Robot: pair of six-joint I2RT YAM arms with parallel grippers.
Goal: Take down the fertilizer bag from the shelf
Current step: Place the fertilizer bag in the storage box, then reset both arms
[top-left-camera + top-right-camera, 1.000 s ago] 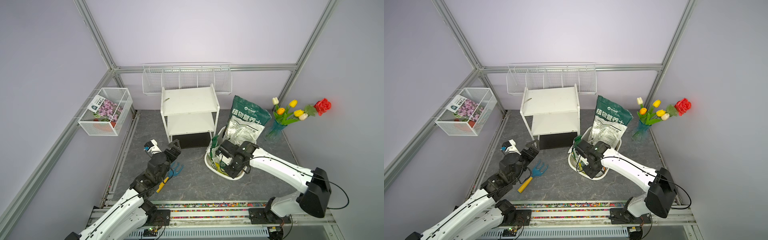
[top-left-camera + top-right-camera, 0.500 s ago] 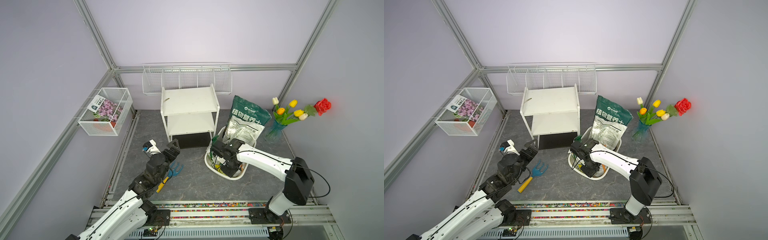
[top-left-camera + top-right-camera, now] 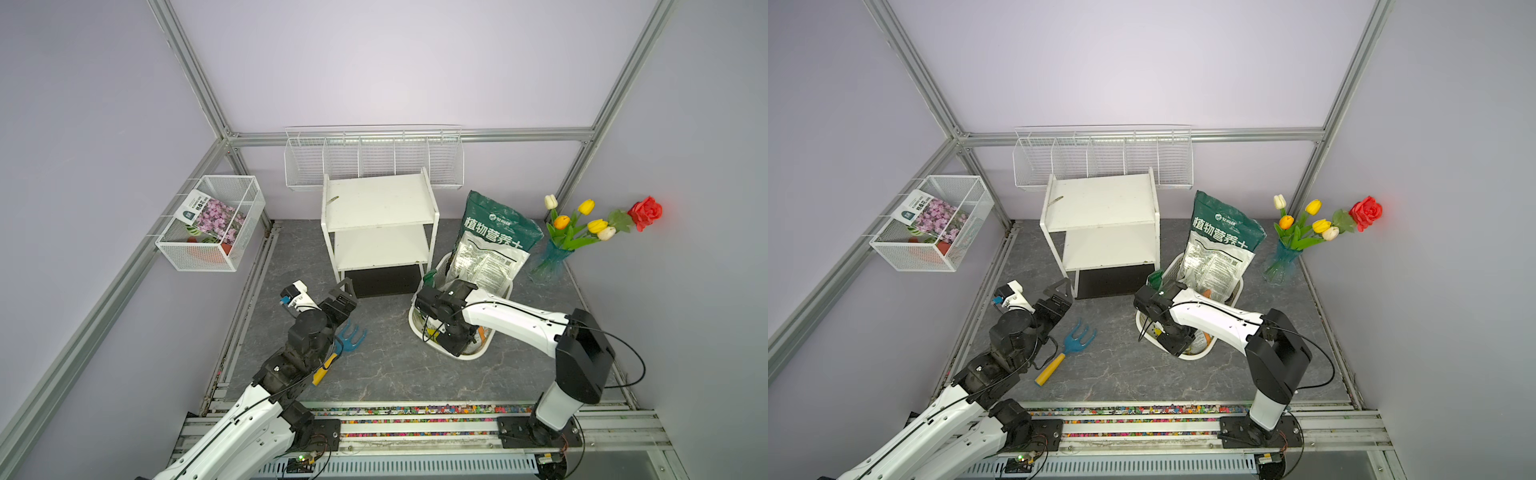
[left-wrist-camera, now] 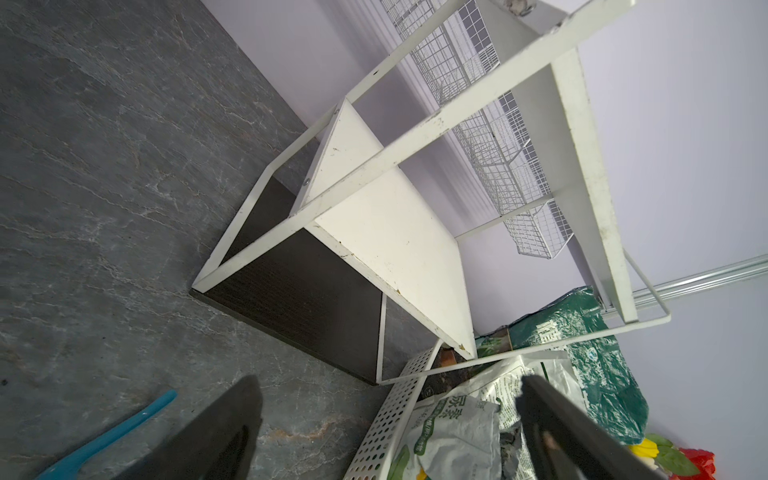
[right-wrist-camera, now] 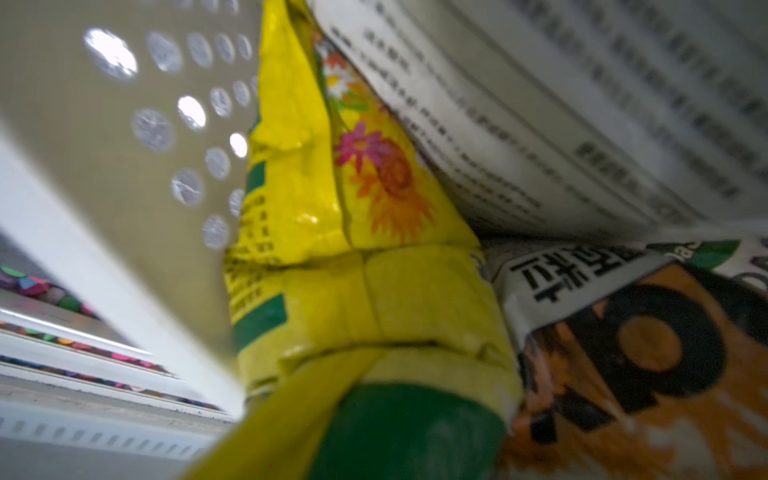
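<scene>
The shelf point(image 3: 376, 199) stands bare. The yellow fertilizer bag point(image 5: 353, 232) lies inside the perforated basket point(image 5: 137, 174), lengthwise straight ahead of the right gripper point(image 3: 459, 347), whose grip I cannot tell. The left gripper point(image 4: 386, 409), spread wide, is farther off.

The grey marbled table point(image 3: 374, 374) carries the white shelf point(image 3: 376, 199) at frame centre. Just right of it stands a white perforated basket point(image 3: 482, 353). A blue hand rake point(image 3: 351, 338) lies lower left, and a glass vase point(image 3: 548, 262) stands far right.
</scene>
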